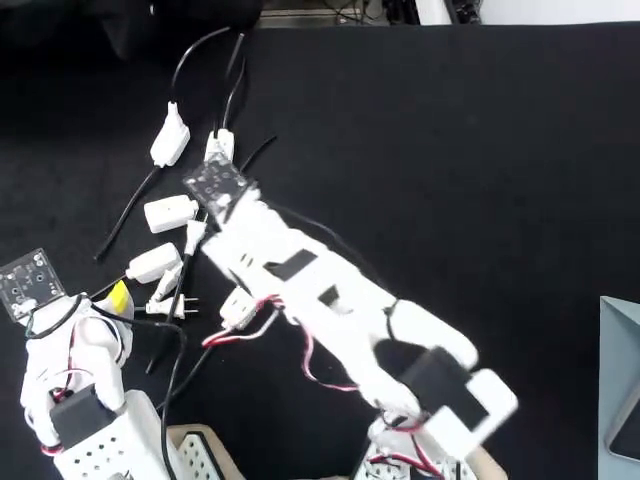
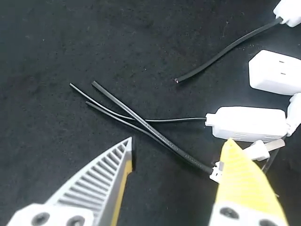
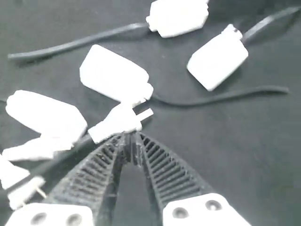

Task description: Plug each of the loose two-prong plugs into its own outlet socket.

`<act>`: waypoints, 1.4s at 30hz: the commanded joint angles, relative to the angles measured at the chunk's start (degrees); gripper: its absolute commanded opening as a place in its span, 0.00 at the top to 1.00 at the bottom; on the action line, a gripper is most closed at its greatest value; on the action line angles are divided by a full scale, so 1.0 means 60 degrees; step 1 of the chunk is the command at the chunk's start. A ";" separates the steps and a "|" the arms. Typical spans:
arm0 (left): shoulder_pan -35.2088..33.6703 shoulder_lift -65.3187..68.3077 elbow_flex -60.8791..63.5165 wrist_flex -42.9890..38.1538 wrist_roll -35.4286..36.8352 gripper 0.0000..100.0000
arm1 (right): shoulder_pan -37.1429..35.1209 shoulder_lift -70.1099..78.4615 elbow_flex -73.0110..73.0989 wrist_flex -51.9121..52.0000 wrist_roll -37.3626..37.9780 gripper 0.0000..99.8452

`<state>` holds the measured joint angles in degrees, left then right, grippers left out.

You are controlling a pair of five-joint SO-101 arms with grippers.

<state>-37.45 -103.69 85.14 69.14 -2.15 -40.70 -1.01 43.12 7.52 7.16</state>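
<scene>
Five white outlet sockets are lying clustered at the far left of a black table (image 1: 480,150). The first socket (image 1: 170,140) and second socket (image 1: 220,148) are sitting at the back, their cords ending short of the far edge. The third socket (image 1: 170,212) and fourth socket (image 1: 153,263) are lying nearer. Three loose two-prong plugs are lying among them, none seated. The first plug (image 3: 120,121) is resting with bare prongs just beside the third socket. The second plug (image 1: 165,285) and third plug (image 1: 175,305) are lying together near the fourth.

The right arm (image 1: 340,300) is stretching diagonally over the table, hanging over the middle of the cluster. The right arm's jaws are pinched almost together, tips against the first plug's rear; whether they are gripping it cannot be told. The left arm (image 1: 75,370) is sitting at the near left corner. The left arm's jaws are gaping wide over crossed black cords (image 2: 141,123), holding nothing. A grey box (image 1: 620,380) is sitting at the table's right edge.
</scene>
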 commanded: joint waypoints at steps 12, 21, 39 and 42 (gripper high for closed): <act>-0.0066 -0.0073 0.0081 -0.0176 0.0015 0.71 | -0.0982 0.3201 -0.4300 0.1260 -0.0088 0.99; -0.0066 -0.0073 0.0081 -0.0176 0.0000 0.71 | -0.0586 0.4989 -0.6601 0.3238 -0.0733 0.99; -0.0081 -0.0073 0.0095 -0.0161 0.0000 0.71 | 0.1729 0.4725 -0.7582 0.9055 -0.0703 0.99; -0.0081 -0.0073 0.0095 -0.0161 0.0000 0.71 | 0.1875 0.3919 -0.7582 1.0344 -0.0630 0.99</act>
<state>-37.45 -103.69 86.02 69.14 -2.15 -32.53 28.79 -1.63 60.53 3.21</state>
